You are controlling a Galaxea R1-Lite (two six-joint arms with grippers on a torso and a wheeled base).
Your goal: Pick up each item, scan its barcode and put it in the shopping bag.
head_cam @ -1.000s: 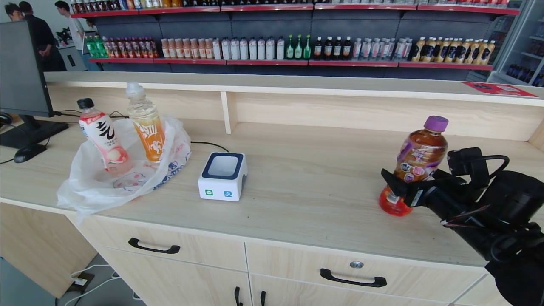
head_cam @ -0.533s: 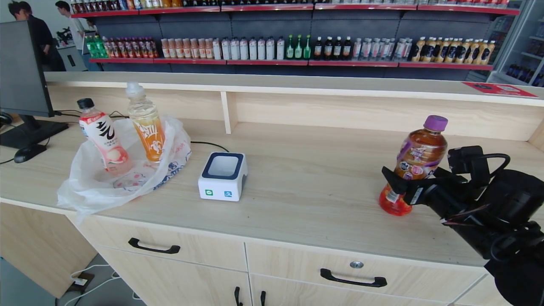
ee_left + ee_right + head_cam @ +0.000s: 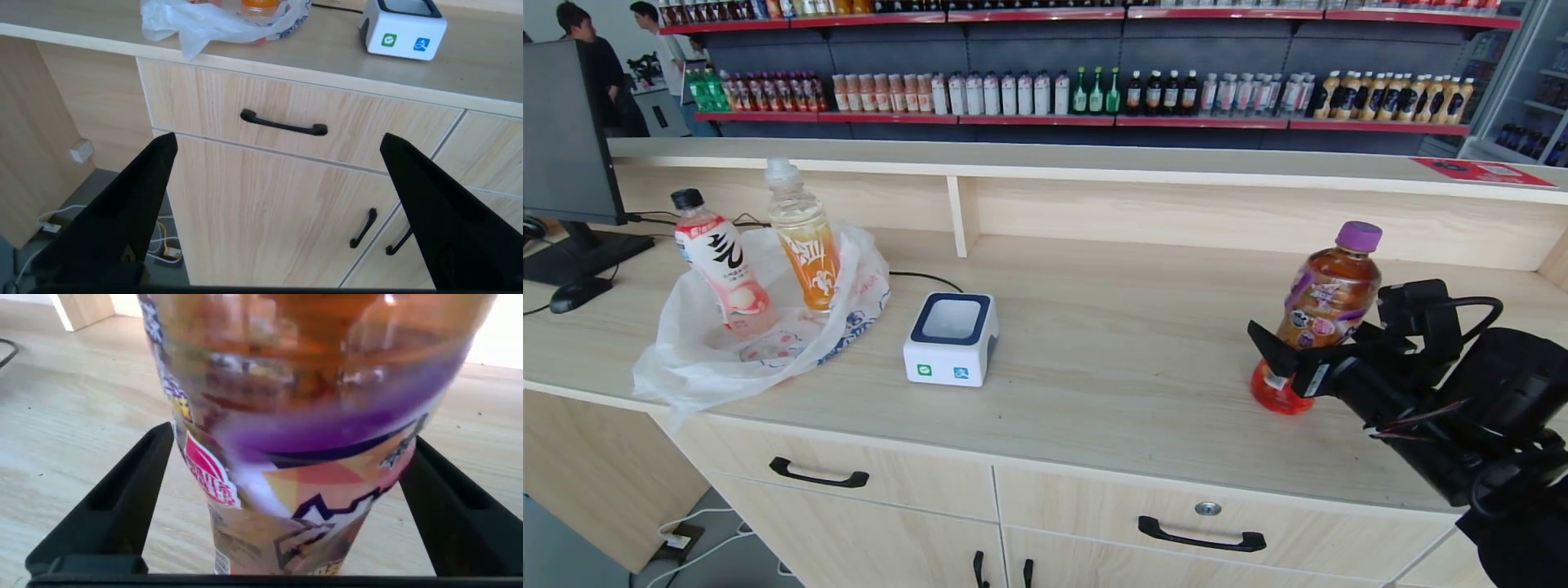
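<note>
1. A long pale wood-grain worktop (image 3: 1111,343) runs across in front of me, with a raised ledge at its back and drawers with black bar handles (image 3: 817,474) beneath.
2. Behind it stand red-edged store shelves (image 3: 1045,94) lined with rows of drink bottles.
3. A black flat monitor (image 3: 568,139) sits at the worktop's far left end.
4. A crumpled white plastic shopping bag (image 3: 686,359) lies spread open on the left part of the worktop. Two bottles stand upright in it: a pink-labelled bottle with a black cap (image 3: 723,265) and, just beside it, an orange drink bottle with a pale cap (image 3: 805,241).
5. The right gripper (image 3: 1298,359) is low over the worktop's right end. Its jaws are spread wide, one on each side of the lower body of the bottle named next. I cannot tell whether they touch it.
6. The left gripper (image 3: 278,143) hangs below the worktop's front edge, facing the drawer fronts, with its jaws spread apart and nothing between them.
7. A clear amber tea bottle with a purple cap and a purple-and-red label (image 3: 1327,302) stands on the worktop between the right jaws, well apart from the bag.
8. A small white box scanner with a dark-rimmed window on top (image 3: 952,339) sits near the bag, on the side toward the tea bottle.
</note>
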